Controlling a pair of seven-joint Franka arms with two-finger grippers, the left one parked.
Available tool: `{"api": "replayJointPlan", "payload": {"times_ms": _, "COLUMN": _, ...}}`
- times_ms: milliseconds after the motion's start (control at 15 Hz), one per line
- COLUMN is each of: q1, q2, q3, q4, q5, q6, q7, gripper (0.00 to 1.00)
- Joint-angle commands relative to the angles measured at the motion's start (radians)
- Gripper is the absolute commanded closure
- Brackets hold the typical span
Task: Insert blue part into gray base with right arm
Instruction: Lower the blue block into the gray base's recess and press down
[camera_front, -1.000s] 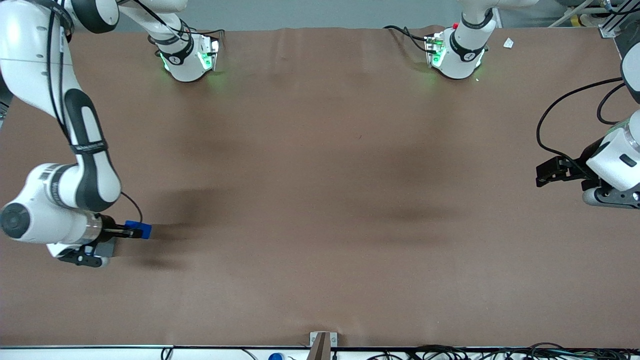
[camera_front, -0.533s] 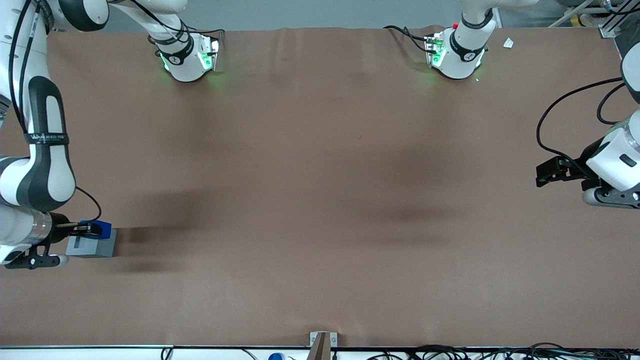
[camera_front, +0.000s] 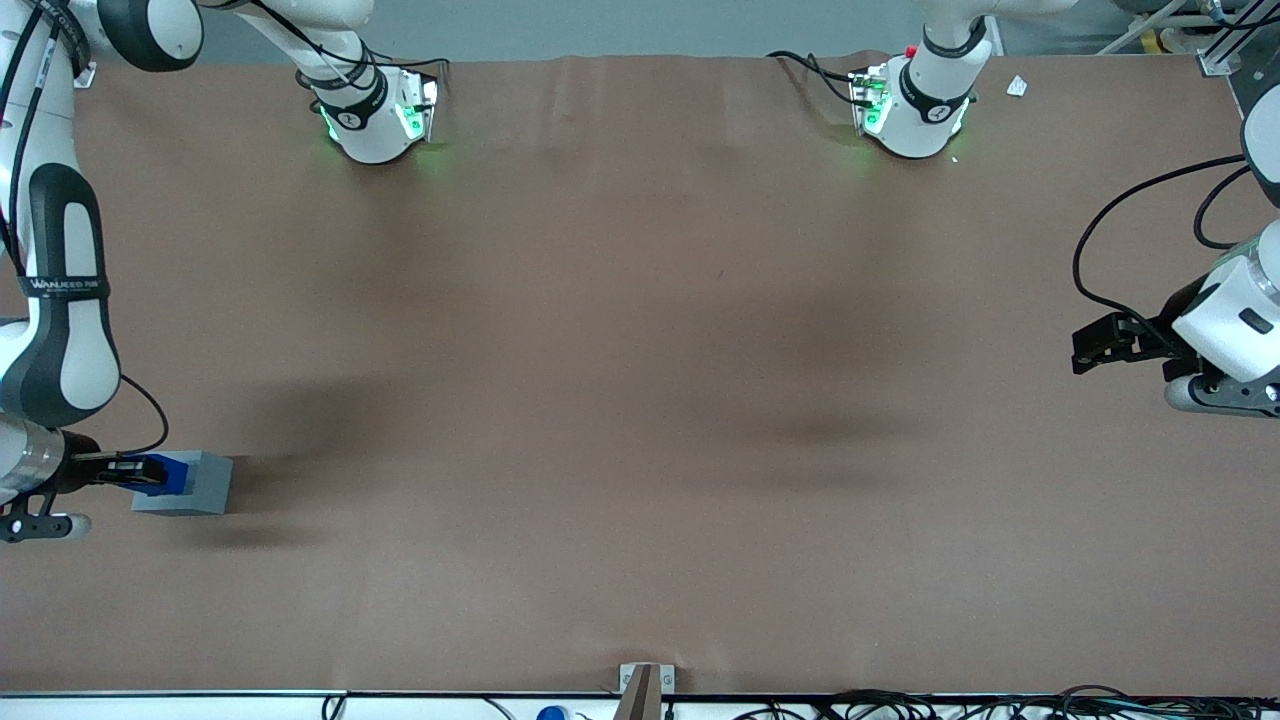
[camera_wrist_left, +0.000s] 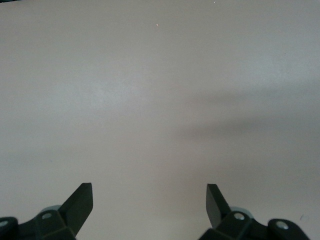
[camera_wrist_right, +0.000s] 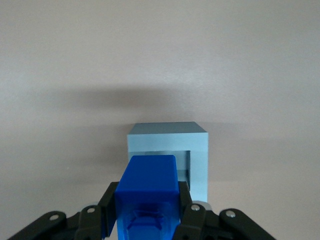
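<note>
The right arm (camera_front: 55, 300) has its hand (camera_front: 135, 473) low over the brown desk (camera_front: 640, 400), at the working arm's end of it, and the hand is closed on the blue part (camera_front: 165, 473), one black finger (camera_wrist_right: 192, 220) pressing on each side of it. In the front view the blue part is over the top face of the gray base (camera_front: 195, 485), which stands on the desk. In the right wrist view the blue part (camera_wrist_right: 148, 192) covers a large part of the square recess of the gray base (camera_wrist_right: 167, 142), and one edge and one inner wall of the recess show beside it.

I judge that the step in hand is the alignment just before the insertion; the part seems not yet seated (I cannot tell whether it already touches the rim). The part looks a little off-centre against the recess, toward one wall. The next move, as I judge it, calls for a small sideways correction to centre the part, then a straight, slow descent with the part kept upright, and the fingers should release only when the part sits in the recess. If the part meets the rim while tilted, it could jam or push the base along the desk.
</note>
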Motion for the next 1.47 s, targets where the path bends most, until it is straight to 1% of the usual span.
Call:
{"api": "replayJointPlan", "payload": {"times_ms": 0, "q1": -0.017, "q2": 0.008, "q3": 0.014, "q4": 0.003, "q5": -0.001, "q6": 0.015, "q7": 0.032, "gripper": 1.0}}
{"api": "replayJointPlan", "payload": {"times_ms": 333, "q1": -0.034, "q2": 0.029, "q3": 0.014, "q4": 0.002, "q5": 0.005, "q6": 0.009, "q7": 0.035, "gripper": 1.0}}
{"api": "replayJointPlan", "payload": {"times_ms": 533, "q1": -0.034, "q2": 0.039, "q3": 0.014, "q4": 0.0, "q5": 0.026, "q6": 0.003, "q7": 0.035, "gripper": 1.0}}
{"api": "replayJointPlan", "payload": {"times_ms": 1400, "q1": -0.045, "q2": 0.091, "q3": 0.014, "q4": 0.026, "q5": 0.025, "q6": 0.047, "q7": 0.028, "gripper": 1.0}}
